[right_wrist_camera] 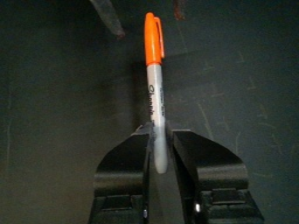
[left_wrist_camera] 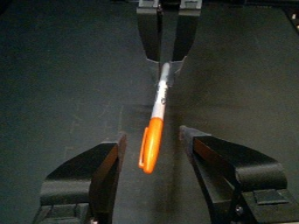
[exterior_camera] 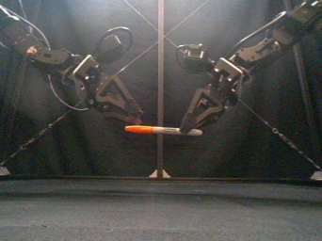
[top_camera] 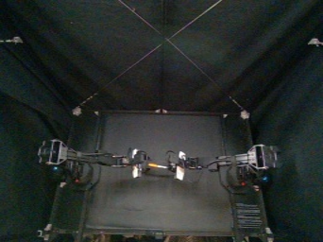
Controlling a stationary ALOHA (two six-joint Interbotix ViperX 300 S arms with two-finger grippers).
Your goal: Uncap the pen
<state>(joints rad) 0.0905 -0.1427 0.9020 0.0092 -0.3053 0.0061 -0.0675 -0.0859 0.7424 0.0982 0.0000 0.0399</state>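
A marker pen (exterior_camera: 164,130) with an orange cap (exterior_camera: 141,129) and a grey barrel hangs level in the air above the table. My right gripper (exterior_camera: 191,127) is shut on the barrel end; in the right wrist view the barrel (right_wrist_camera: 153,96) runs out from between the jaws to the cap (right_wrist_camera: 152,39). My left gripper (exterior_camera: 130,118) is open, its jaws standing on either side of the cap (left_wrist_camera: 152,144) with gaps showing. The left wrist view also shows the right gripper (left_wrist_camera: 167,35) holding the far end. From above, the pen (top_camera: 158,168) lies between both grippers.
The black table (top_camera: 164,203) lies below the arms with nothing else on it. Black curtains close the back and sides.
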